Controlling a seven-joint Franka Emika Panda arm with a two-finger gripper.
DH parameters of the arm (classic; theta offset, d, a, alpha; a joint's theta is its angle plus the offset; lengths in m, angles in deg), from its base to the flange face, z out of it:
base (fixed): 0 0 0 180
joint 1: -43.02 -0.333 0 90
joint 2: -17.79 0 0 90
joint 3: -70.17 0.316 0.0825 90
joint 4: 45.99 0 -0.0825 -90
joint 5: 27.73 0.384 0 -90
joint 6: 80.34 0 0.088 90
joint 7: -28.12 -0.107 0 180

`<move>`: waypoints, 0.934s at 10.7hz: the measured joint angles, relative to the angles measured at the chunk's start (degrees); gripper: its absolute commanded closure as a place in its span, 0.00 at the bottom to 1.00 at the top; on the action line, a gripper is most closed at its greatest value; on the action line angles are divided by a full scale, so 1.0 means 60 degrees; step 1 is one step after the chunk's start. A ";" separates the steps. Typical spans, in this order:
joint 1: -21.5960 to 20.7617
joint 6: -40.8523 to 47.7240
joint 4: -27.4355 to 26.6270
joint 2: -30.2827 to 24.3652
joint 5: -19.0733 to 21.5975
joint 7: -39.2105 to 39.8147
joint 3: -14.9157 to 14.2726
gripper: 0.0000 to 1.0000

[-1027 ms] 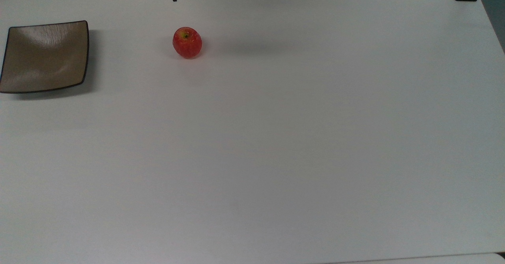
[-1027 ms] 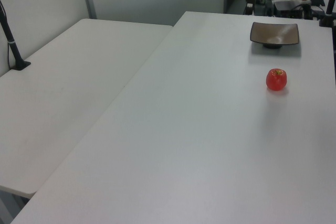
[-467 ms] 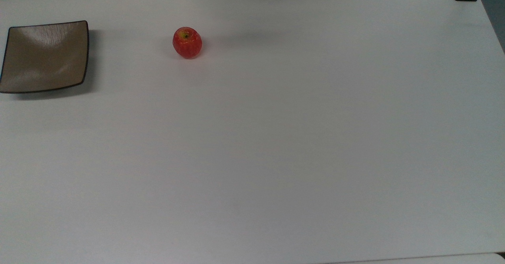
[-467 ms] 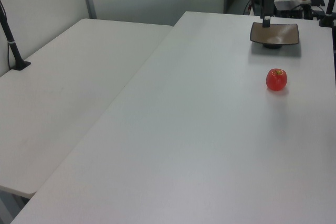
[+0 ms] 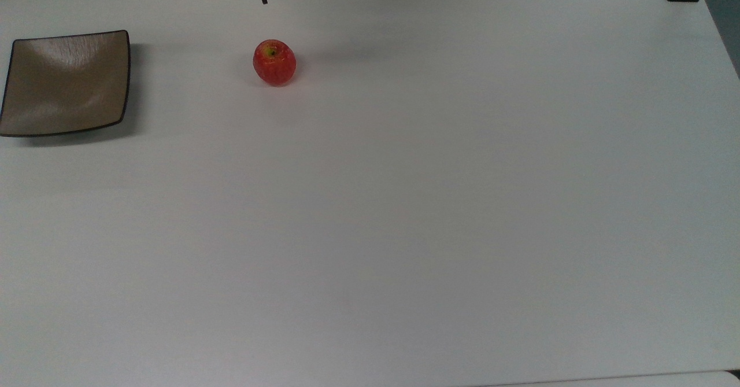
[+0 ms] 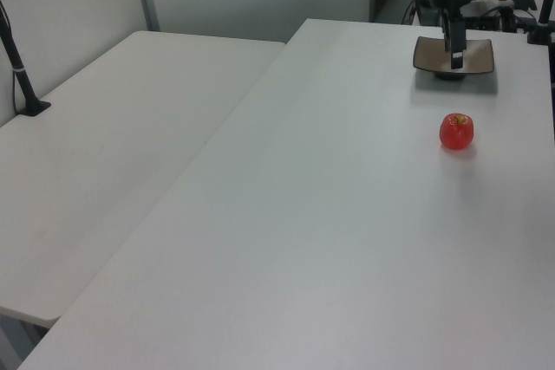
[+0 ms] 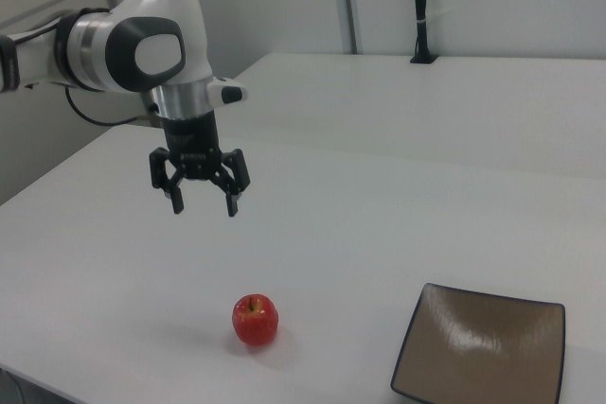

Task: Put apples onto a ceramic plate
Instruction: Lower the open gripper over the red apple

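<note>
- Right view showed the apple [image 7: 256,318] sitting on the table [image 7: 379,196], well apart from the plate [image 7: 483,352] and not yet on it.
- Above the apple and off to one side hung the gripper [image 7: 201,203], fingers spread wide and empty.
- Being round, the apple would likely roll away if the fingers closed off-centre.
- Released carelessly, it might roll off the plate's shallow centre.

In the top view, the apple [image 5: 274,62] sits on the table [image 5: 404,202] in the upper left, the ceramic plate [image 5: 65,83] well apart at the far left edge. In the right view, the gripper [image 7: 203,202], fingers spread, hangs above the table, up and left of the apple [image 7: 256,319]; the plate [image 7: 482,351] lies lower right.
</note>
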 measured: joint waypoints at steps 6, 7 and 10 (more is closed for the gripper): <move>0.0391 -0.0466 -0.1265 0.0021 -0.0571 0.1367 -0.0007 0.00; 0.0431 -0.0823 -0.1531 0.0029 -0.0571 0.1458 -0.0007 0.00; 0.0478 -0.2353 -0.2582 0.0085 -0.0861 0.1480 -0.0007 0.00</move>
